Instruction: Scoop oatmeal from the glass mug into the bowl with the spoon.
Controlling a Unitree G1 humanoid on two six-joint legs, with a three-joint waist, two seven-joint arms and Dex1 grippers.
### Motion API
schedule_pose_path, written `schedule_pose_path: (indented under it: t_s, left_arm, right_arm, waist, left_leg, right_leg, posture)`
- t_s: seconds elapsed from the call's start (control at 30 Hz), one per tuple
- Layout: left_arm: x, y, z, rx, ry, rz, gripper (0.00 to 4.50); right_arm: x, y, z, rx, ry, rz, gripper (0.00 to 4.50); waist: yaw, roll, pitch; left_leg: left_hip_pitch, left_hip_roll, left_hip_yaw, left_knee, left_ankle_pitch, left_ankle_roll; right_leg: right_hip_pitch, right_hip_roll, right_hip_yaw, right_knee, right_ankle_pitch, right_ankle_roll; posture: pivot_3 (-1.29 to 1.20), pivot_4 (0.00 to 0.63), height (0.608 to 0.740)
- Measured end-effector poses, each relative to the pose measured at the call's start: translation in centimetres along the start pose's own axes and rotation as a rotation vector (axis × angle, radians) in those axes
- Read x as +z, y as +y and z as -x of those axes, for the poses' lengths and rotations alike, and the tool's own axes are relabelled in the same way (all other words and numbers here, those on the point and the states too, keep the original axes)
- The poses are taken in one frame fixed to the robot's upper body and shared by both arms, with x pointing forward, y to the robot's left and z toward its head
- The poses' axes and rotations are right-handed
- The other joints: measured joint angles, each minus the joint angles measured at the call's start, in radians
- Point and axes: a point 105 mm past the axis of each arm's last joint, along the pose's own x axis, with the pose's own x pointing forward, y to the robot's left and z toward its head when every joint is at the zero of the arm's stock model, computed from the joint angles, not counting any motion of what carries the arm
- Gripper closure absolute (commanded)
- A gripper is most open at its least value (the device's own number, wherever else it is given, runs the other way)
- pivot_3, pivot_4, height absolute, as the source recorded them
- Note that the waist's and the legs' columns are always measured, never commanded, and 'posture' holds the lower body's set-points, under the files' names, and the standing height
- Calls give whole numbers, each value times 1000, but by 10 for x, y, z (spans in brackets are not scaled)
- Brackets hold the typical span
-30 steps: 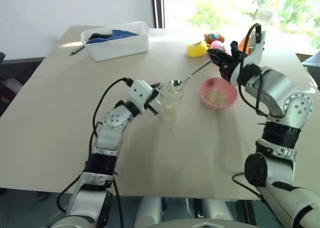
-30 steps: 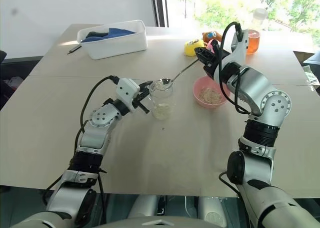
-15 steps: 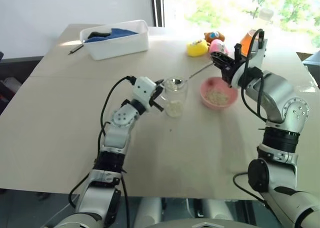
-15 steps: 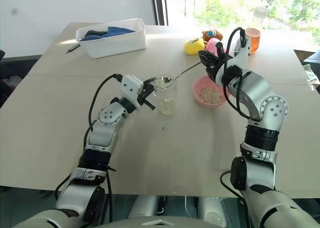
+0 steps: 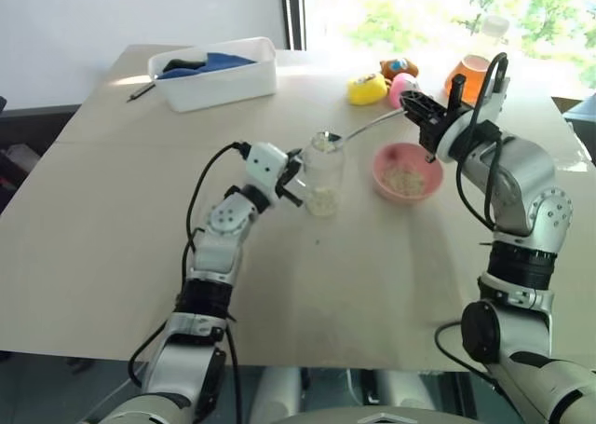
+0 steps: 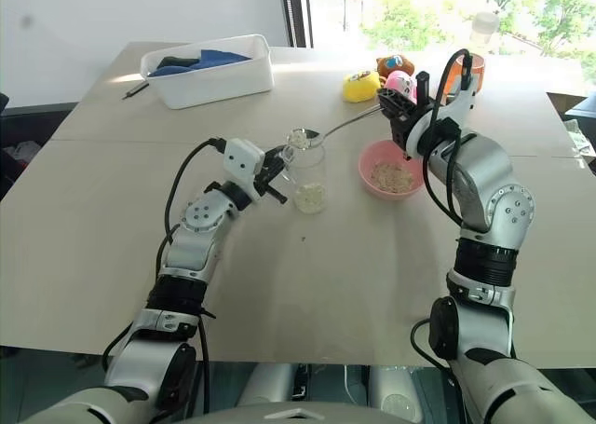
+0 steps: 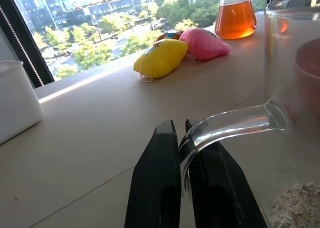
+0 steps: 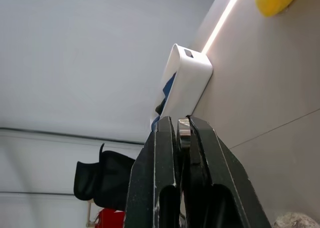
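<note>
Two grips: left fingers [image 7: 182, 138] clamped on mug [image 5: 322, 177] handle; right fingers [image 8: 181, 133] clamped on spoon [image 5: 371, 126] handle.
Spill risk: loaded spoon tipping before bowl [image 5: 406, 172], flakes [image 5: 323, 142] landing on surface [image 5: 112, 219].

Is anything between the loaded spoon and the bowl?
Nothing visible. The spoon sits at the mug rim with oatmeal, held by the right hand; bare table lies between mug and bowl.

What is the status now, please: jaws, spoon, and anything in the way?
Left gripper shut on mug handle. Right gripper shut on spoon, oatmeal loaded, above mug rim. Path to bowl clear.
</note>
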Motion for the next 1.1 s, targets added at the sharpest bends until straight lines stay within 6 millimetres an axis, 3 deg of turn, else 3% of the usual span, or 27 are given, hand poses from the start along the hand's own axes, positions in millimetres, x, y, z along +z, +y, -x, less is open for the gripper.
schedule_pose_path:
  t_s: [0.7,0.9,1.1]
  left_arm:
    - [4,0,-2,-9,-13,-5,4315]
    - [2,0,-3,-7,-10,-4,4315]
    - [-4,2,0,-20,8,-10,4315]
  right_arm:
    - [-4,-14,2,-36,-19,-62,4500]
    - [14,-13,10,-29,-54,-21,4500]
    - [43,-11,25,-35,-132,7,4500]
  waist:
    - [-1,0,0]
    - [1,0,0]
    - [1,0,0]
  left_leg:
    - [0,0,0,1,0,0]
    - [0,0,0,2,0,0]
    - [0,0,0,2,0,0]
  right_leg:
    - [0,0,0,0,0,0]
    - [0,0,0,1,0,0]
    - [0,0,0,1,0,0]
  posture:
    - [0,150,740]
    - [0,150,740]
    - [0,150,740]
